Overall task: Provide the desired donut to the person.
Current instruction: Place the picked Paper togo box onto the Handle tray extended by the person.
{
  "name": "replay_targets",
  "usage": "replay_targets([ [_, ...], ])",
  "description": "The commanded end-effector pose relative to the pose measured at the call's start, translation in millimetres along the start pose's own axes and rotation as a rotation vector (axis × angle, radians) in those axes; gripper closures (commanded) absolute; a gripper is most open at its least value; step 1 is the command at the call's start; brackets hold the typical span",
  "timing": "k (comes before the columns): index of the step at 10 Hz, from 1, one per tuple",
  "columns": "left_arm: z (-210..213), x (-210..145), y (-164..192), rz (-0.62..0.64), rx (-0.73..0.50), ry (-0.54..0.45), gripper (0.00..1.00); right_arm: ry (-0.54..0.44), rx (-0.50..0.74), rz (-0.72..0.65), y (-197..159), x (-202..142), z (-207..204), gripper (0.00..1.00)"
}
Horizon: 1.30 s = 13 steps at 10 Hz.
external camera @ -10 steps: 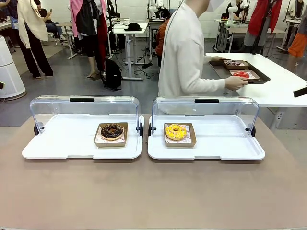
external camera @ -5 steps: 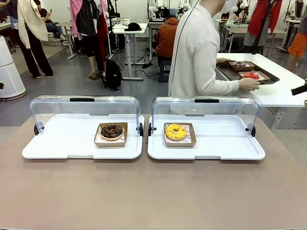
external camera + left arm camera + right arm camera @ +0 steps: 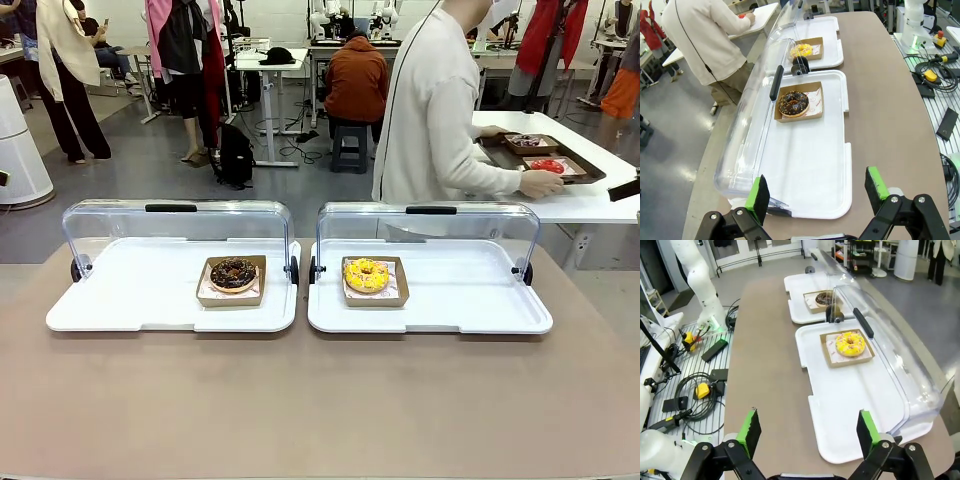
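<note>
Donuts sit on two white plastic trays on the long brown desk (image 3: 320,400). One is a round chocolate donut (image 3: 233,272) with dark brown icing and small sprinkles. It lies in a shallow brown cardboard box on the left white tray (image 3: 130,300), near that tray's right end. The other is a round yellow donut (image 3: 366,274) with bright yellow icing and small pink and white sprinkles. It lies in its own brown cardboard box on the right white tray (image 3: 470,300), near that tray's left end. The two boxes are close, with the tray edges between them. Each tray has a clear plastic lid with a black handle, tipped up and open at the back.

The person in the cream-white cardigan (image 3: 440,110) stands past the far side of the desk, turned away. The person's hand (image 3: 541,183) rests on a dark tray with a red donut (image 3: 547,166) on a white desk (image 3: 600,200).

The robot's left hand (image 3: 817,192) hangs above the near end of the left tray, its green-tipped fingers wide apart and holding nothing. The robot's right hand (image 3: 807,432) hangs above the end of the right tray, also wide apart and holding nothing.
</note>
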State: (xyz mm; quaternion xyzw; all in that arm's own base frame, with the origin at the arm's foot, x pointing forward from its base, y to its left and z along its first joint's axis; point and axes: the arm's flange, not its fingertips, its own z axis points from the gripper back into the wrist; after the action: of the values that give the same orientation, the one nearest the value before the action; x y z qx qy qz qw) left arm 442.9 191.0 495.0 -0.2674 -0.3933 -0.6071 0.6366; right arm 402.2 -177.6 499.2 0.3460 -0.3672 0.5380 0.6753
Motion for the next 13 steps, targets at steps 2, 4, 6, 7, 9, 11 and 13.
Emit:
replay_targets([
  [2, 0.6, 1.7, -1.0, 0.004, 0.004, -0.015, 0.0, -0.005, 0.008, 0.004, -0.8, -0.4, 3.6, 0.0],
  [4, 0.6, 1.7, -1.0, 0.004, 0.004, -0.015, 0.0, -0.005, 0.008, 0.004, -0.8, -0.4, 3.6, 0.0],
  [6, 0.6, 1.7, -1.0, 0.004, 0.004, -0.015, 0.0, -0.005, 0.008, 0.004, -0.8, -0.4, 3.6, 0.0],
  [7, 0.6, 1.7, -1.0, 0.004, 0.004, -0.015, 0.0, -0.005, 0.008, 0.004, -0.8, -0.4, 3.6, 0.0],
  [9, 0.6, 1.7, -1.0, 0.004, 0.004, -0.015, 0.0, -0.005, 0.008, 0.004, -0.8, -0.4, 3.6, 0.0],
  [11, 0.6, 1.7, -1.0, 0.004, 0.004, -0.015, 0.0, -0.005, 0.008, 0.004, -0.8, -0.4, 3.6, 0.0],
  [13, 0.6, 1.7, -1.0, 0.004, 0.004, -0.015, 0.0, -0.005, 0.008, 0.004, -0.8, -0.4, 3.6, 0.0],
])
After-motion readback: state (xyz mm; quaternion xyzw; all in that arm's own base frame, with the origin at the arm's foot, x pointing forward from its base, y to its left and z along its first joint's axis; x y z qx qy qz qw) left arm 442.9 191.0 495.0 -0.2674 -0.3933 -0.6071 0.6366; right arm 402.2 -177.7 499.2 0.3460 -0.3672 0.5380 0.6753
